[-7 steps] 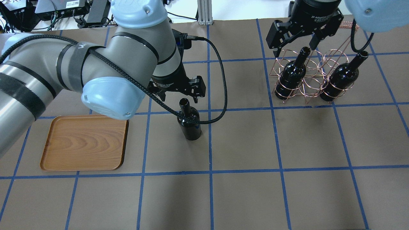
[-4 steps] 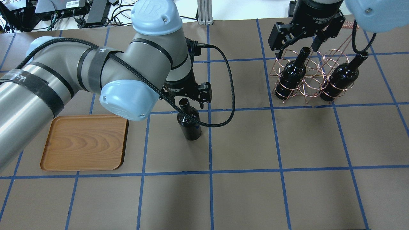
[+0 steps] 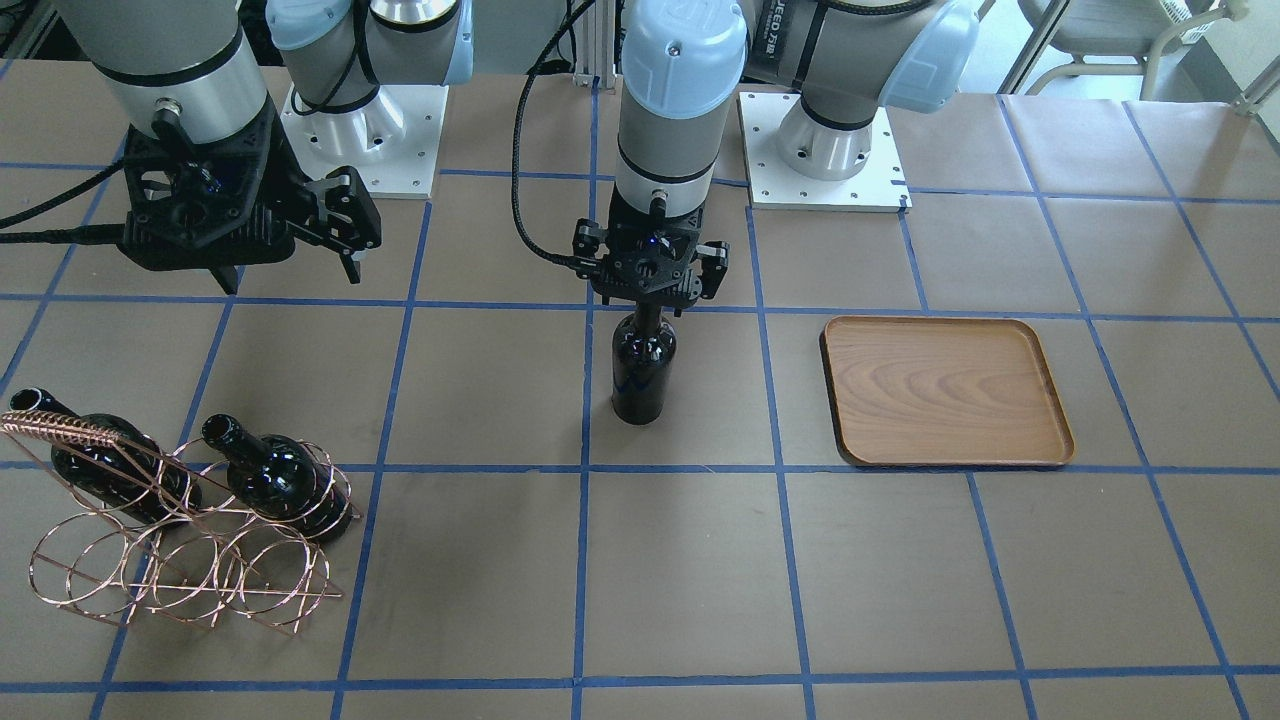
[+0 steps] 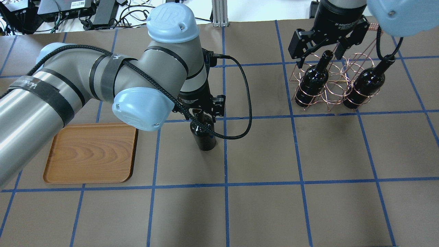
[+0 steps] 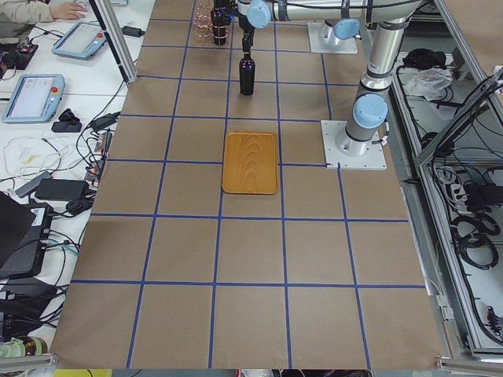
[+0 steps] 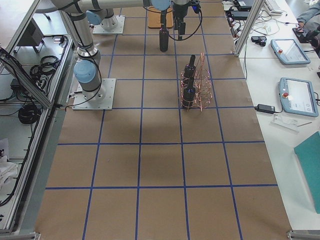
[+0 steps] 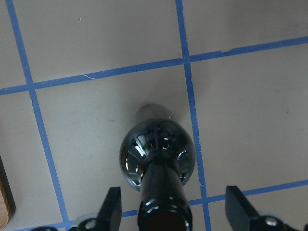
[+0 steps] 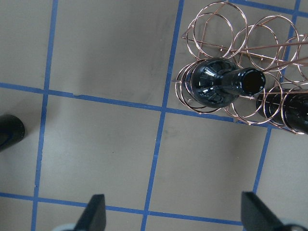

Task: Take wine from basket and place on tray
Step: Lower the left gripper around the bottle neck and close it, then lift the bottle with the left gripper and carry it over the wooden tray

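Observation:
One wine bottle point(image 4: 204, 137) stands upright on the table, right of the wooden tray point(image 4: 91, 154). My left gripper point(image 4: 202, 115) is closing, its fingers point(image 7: 113, 209) on either side of the bottle's neck point(image 7: 161, 207) without touching it; the front view point(image 3: 648, 300) shows it straddling the neck of the bottle point(image 3: 643, 370). My right gripper point(image 4: 320, 51) is open and empty above the copper wire basket point(image 4: 331, 91). Two more bottles point(image 4: 312, 80) point(image 4: 368, 80) lie tilted in the basket, also seen in the right wrist view point(image 8: 224, 84).
The tray point(image 3: 945, 390) holds nothing. The basket point(image 3: 170, 590) stands at the table's far right side, its coiled handle point(image 3: 70, 430) on top. Blue tape lines grid the brown table. Cables and equipment lie beyond the back edge.
My left arm has come down a little further over the standing bottle, and its fingers are now closing around the neck. The right gripper has barely moved.

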Available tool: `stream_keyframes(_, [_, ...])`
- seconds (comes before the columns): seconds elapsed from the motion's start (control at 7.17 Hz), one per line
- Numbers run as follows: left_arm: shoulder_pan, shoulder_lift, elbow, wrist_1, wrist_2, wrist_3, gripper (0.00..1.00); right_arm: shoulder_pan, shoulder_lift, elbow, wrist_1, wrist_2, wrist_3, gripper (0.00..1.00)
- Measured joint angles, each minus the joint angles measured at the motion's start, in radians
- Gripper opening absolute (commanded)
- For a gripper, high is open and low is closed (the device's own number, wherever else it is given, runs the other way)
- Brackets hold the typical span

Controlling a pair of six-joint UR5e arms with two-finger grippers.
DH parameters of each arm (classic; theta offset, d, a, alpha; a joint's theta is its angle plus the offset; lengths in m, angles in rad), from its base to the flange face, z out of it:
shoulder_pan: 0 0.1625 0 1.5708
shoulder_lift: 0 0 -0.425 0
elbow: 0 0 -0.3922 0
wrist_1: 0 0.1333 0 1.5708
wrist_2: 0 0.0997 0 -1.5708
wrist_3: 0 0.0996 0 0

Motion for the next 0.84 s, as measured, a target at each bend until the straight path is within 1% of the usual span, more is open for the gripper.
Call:
stream_keyframes(0.14, [0.000, -0.001, -0.002, -0.002, 0.000, 0.000, 0.31, 0.001, 0.001, 0.005, 0.005, -0.005, 0.001, 1.00])
stream_keyframes(0.28, [0.000, -0.001, -0.002, -0.005, -0.001, 0.000, 0.14, 0.001, 0.002, 0.010, 0.005, -0.006, -0.001, 1.00])
stream_keyframes(0.42, [0.000, -0.001, -0.003, -0.009, -0.001, 0.002, 0.00, 0.001, 0.006, 0.014, 0.000, -0.002, -0.003, 1.00])
stream_keyframes(0.84, [0.000, -0.002, -0.002, -0.013, 0.000, 0.006, 0.00, 0.000, 0.012, 0.019, 0.001, 0.000, 0.004, 1.00])
